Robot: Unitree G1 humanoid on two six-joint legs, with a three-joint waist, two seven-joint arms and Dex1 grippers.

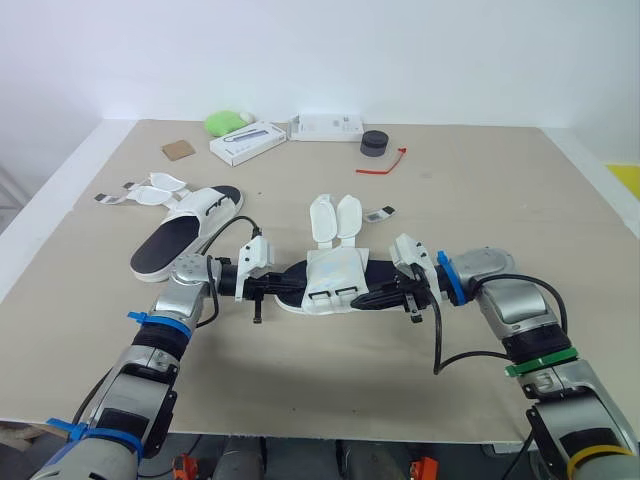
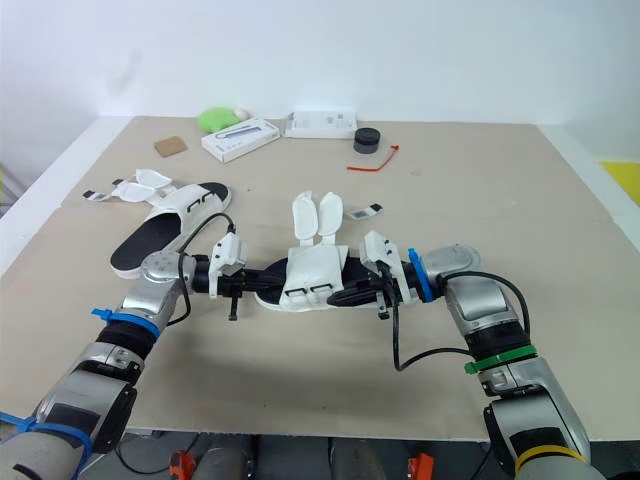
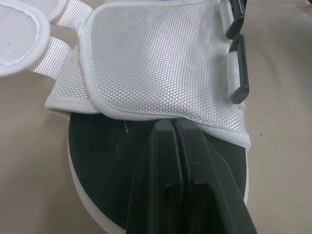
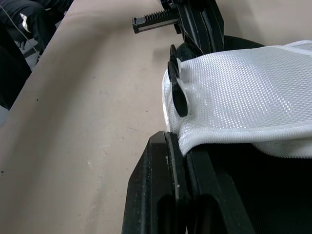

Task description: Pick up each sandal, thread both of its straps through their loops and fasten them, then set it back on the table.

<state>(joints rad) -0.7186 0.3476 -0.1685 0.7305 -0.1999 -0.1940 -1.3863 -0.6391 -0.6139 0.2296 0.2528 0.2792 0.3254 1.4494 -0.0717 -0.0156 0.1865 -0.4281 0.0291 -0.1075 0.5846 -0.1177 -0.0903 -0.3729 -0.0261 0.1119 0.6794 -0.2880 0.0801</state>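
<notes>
Sandal [image 1: 330, 280] likely light, sole [image 3: 107, 161] stiff (flap [image 4: 243, 87] soft): hold by sole. Left gripper [image 3: 173, 124] pressed together above it; right gripper [image 4: 178, 141] pinching flap.

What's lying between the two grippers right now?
Only the near sandal, its straps flipped open, spans the stretch from the left gripper to the right gripper, as both eye views show.

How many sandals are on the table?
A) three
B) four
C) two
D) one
C: the middle sandal, with its straps open, lies near the front of the table, and the second sandal lies farther to the left. No other sandal is on the table.
</notes>
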